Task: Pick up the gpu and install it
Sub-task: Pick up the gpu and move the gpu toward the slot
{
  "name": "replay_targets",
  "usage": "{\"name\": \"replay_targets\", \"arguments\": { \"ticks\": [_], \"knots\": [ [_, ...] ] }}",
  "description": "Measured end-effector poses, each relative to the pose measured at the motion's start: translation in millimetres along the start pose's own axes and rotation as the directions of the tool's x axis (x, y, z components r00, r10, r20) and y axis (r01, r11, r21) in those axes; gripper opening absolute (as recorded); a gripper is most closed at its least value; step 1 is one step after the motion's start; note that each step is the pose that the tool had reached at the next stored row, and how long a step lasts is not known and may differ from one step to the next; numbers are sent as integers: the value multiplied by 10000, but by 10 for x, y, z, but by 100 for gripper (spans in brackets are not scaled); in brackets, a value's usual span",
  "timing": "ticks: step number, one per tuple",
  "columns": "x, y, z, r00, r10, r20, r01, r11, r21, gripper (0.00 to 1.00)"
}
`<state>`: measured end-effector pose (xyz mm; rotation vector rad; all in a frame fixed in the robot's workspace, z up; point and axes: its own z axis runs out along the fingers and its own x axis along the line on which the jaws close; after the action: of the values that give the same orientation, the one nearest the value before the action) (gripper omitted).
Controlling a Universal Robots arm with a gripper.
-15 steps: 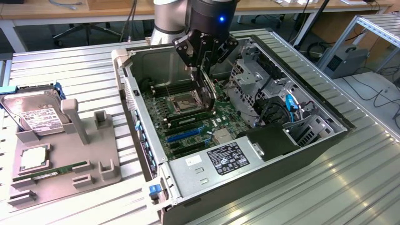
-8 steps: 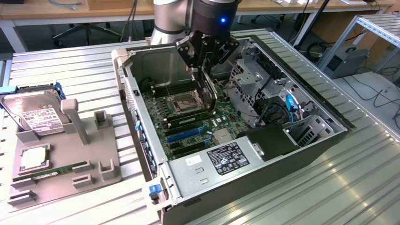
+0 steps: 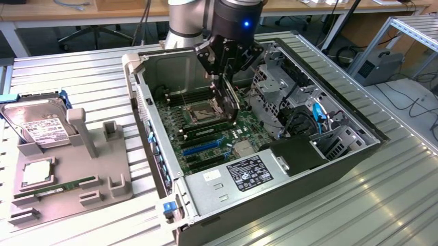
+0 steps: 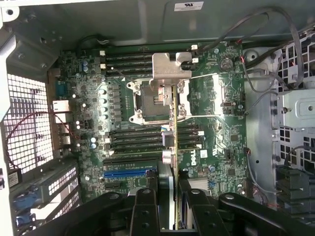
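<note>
My gripper hangs over the open computer case, shut on the gpu. The gpu is a thin dark card that hangs edge-down above the green motherboard, near the CPU socket. In the wrist view the gpu shows edge-on as a narrow blade between my black fingers. Its silver bracket is at the far end, over the socket. The blue expansion slot lies beside the card's line and apart from it. In the exterior view this blue slot sits nearer the camera than the card.
A drive cage and loose cables crowd the case on the exterior view's right. The power supply fills its near end. On the exterior view's left, a grey fixture holds a hard drive, a CPU and a RAM stick.
</note>
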<state>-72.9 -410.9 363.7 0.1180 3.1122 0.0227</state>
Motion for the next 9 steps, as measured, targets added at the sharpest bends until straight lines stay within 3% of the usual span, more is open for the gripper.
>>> {"name": "replay_targets", "arguments": {
  "ticks": [9],
  "knots": [
    [-86, 6, 46, 10000, -1, 1, 1, 10000, -1, 27]
  ]
}}
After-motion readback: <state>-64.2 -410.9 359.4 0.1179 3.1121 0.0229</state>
